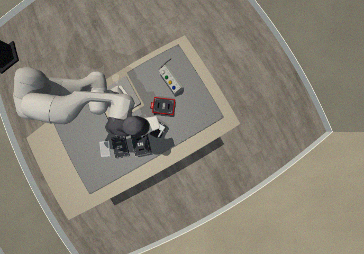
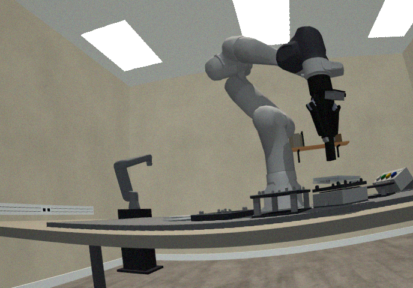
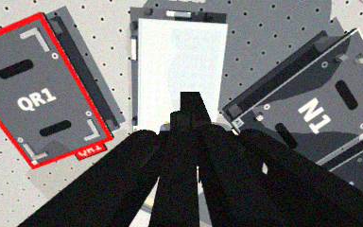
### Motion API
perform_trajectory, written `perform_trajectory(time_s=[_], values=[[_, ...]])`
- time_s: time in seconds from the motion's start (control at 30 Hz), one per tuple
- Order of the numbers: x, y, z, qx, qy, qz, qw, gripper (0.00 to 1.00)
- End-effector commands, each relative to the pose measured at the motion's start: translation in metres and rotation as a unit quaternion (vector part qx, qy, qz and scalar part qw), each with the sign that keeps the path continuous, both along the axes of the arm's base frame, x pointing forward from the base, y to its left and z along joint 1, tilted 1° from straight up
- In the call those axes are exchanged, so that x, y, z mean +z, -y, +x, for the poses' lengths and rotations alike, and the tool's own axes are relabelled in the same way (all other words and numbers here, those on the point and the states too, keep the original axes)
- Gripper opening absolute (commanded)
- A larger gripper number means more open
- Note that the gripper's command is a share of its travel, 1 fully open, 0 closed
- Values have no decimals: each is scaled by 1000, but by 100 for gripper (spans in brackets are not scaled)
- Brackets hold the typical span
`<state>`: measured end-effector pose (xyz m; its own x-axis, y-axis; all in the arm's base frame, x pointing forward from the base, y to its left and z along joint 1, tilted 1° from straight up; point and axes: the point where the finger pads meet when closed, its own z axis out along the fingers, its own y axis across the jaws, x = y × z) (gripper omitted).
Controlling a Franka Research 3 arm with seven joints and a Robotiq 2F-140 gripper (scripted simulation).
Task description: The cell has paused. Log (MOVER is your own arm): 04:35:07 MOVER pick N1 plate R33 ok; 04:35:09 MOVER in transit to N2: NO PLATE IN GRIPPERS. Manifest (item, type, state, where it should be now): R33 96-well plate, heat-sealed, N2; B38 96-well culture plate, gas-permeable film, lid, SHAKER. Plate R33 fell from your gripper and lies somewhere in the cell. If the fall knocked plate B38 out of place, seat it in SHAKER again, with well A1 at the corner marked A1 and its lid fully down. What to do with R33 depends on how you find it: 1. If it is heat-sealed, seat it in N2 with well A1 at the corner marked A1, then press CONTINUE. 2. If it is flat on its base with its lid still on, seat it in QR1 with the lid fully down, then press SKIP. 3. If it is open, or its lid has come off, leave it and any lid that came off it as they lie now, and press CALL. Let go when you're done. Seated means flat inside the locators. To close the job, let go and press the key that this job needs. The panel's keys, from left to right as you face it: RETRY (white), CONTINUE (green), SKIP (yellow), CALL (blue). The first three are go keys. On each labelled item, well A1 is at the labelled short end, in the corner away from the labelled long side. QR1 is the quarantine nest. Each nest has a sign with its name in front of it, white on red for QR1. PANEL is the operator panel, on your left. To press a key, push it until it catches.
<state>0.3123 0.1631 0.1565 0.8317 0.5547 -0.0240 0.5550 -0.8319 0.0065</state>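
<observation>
My gripper is shut and empty, pointing down high above the SHAKER area. Below it in the wrist view a pale plate lies over a dark nest, whose edge shows at its left and top; it also shows in the exterior view. Whether it sits fully down is unclear. A pale, flat rectangular item lies beside nest N2; its seal or lid cannot be told. Red-rimmed QR1 holds nothing. The panel has white, green, yellow and blue keys.
Nest N1 stands raised on posts between N2 and the SHAKER. A cream-edged tray near the arm holds a white item, partly hidden by the arm. A thin bar stands by the panel's white-key end.
</observation>
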Motion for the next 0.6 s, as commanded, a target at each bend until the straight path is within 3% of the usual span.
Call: perform_trajectory(time_s=[0.0, 0.37, 0.4, 0.57], values=[[0, -7, 0, -30, 2, 6, 1000, 10], [0, -8, 0, -30, 2, 6, 1000, 10], [0, -8, 0, -30, 2, 6, 1000, 70], [0, -8, 0, -30, 2, 6, 1000, 70]])
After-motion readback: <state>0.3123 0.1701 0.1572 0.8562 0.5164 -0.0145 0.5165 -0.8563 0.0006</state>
